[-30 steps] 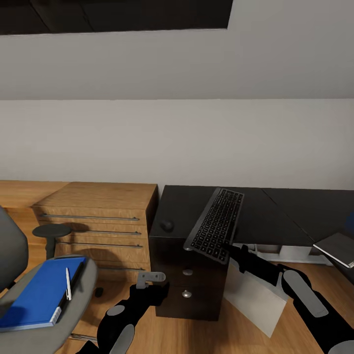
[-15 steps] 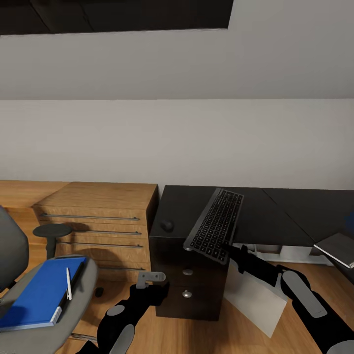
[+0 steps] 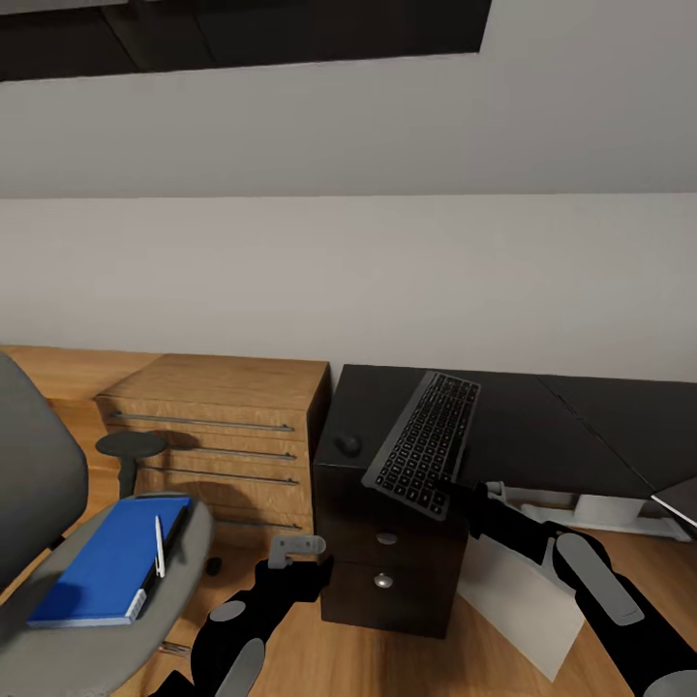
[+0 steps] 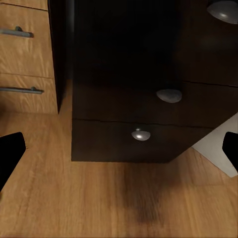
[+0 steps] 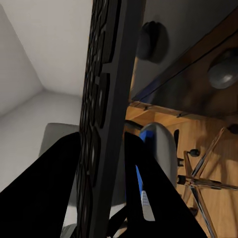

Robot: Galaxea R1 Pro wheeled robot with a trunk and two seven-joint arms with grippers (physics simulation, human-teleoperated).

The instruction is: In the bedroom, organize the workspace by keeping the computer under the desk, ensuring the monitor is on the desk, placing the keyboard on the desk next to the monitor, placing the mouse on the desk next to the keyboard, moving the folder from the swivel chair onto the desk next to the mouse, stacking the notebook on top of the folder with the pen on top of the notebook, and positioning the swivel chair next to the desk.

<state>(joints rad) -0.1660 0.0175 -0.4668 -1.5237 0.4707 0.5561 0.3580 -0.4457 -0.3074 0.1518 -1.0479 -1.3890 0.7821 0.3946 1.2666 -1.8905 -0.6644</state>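
My right gripper (image 3: 455, 492) is shut on the near edge of the dark keyboard (image 3: 426, 443), which is held tilted over the black desk (image 3: 552, 426). The right wrist view shows the keyboard (image 5: 110, 89) edge-on between my black fingers (image 5: 47, 193). A black mouse (image 3: 347, 445) lies on the desk's left corner. The grey swivel chair (image 3: 39, 503) at the left carries a blue folder (image 3: 106, 566) with a white pen (image 3: 159, 560) on it. My left gripper (image 3: 295, 548) hangs open and empty low before the desk's drawers (image 4: 141, 134).
A wooden drawer unit (image 3: 227, 426) stands against the wall between chair and desk. A white panel (image 3: 518, 605) leans under the desk on the wood floor. A grey flat thing (image 3: 683, 503) shows at the right edge.
The whole view has swung left, so chair, drawers and desk sit further right in the picture. Keyboard and both grippers keep their places relative to me.
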